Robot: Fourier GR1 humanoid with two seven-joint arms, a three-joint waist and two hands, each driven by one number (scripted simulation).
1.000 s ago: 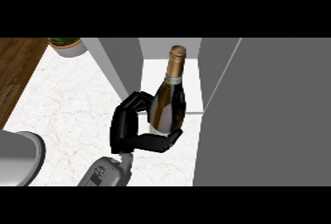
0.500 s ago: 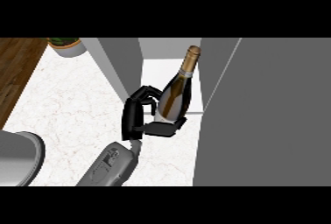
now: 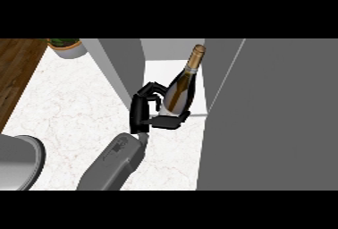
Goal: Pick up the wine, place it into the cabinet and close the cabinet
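The wine bottle (image 3: 179, 91) is dark glass with a gold foil neck and a tan label. It leans with its neck up and to the right, against the edge of the big grey cabinet panel (image 3: 277, 112). My left hand (image 3: 142, 114) is shut on its lower body, with fingers curled over the left side and the thumb under the base. The bottle's foot is hidden by the hand. Bottle and hand sit in the cabinet's opening, over its white floor (image 3: 162, 71), between the grey left wall (image 3: 122, 67) and the panel. No right hand shows.
A white marble counter (image 3: 73, 107) spreads to the left. A potted plant (image 3: 66, 47) stands at the far left corner, beside a wooden strip (image 3: 13, 76). A rounded grey shape (image 3: 16, 161) sits at the lower left edge.
My left hand has carried the bottle farther away and to the right, into the cabinet opening. The bottle has tipped from near upright to leaning right.
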